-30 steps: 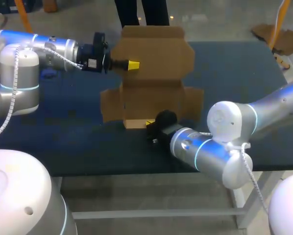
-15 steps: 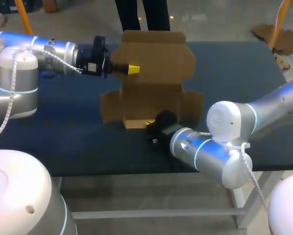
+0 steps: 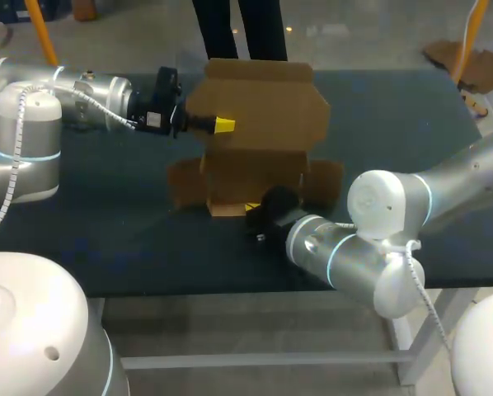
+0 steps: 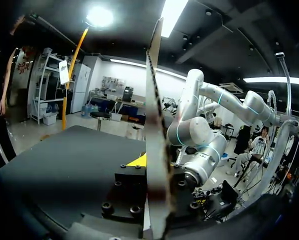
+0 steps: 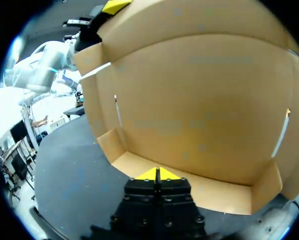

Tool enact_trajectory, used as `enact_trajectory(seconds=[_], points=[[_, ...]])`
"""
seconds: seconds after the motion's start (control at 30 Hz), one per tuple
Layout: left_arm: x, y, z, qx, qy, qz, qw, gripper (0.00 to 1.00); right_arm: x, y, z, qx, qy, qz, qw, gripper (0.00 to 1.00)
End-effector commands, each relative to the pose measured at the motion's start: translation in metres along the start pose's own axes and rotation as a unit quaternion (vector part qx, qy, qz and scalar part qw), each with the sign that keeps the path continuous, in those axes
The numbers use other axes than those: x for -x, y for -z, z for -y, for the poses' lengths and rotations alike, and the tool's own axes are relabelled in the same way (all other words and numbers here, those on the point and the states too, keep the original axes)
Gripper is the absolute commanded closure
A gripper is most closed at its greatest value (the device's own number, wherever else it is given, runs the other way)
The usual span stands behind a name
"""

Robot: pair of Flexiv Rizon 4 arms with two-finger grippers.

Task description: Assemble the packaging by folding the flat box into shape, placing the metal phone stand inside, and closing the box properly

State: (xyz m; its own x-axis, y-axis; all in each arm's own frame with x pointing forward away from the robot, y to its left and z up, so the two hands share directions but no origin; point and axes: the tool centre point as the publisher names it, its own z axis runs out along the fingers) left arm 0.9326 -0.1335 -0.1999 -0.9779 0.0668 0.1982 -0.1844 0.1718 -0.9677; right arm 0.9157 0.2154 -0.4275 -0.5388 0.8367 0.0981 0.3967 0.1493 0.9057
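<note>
Left hand (image 3: 223, 125) pinches the box's (image 3: 267, 91) raised far panel; right hand (image 5: 157, 174), fingers together, sits at its near flap.

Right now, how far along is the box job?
Early. Done: the brown cardboard box blank is partly folded, with its big rear panel raised off the dark table. In hand: the left tool grips that panel's edge, and the right tool, shut, sits at the low front flap. Left: walls not formed, no metal phone stand in view, box not closed.
</note>
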Motion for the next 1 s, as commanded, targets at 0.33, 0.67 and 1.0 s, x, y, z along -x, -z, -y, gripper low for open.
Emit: enact_trajectory(seconds=[0.33, 0.67, 1.0], points=[[-0.01, -0.006, -0.016, -0.001, 0.007, -0.02, 1.0, 1.0, -0.001, -0.003, 0.004, 0.002, 0.001, 0.003, 1.0, 1.0], [-0.022, -0.008, -0.025, -0.005, 0.014, -0.027, 1.0, 1.0, -0.001, -0.003, 0.004, 0.002, 0.001, 0.003, 1.0, 1.0], [-0.028, -0.008, -0.033, -0.013, 0.02, -0.028, 0.999, 1.0, -0.001, -0.003, 0.004, 0.002, 0.001, 0.003, 1.0, 1.0]])
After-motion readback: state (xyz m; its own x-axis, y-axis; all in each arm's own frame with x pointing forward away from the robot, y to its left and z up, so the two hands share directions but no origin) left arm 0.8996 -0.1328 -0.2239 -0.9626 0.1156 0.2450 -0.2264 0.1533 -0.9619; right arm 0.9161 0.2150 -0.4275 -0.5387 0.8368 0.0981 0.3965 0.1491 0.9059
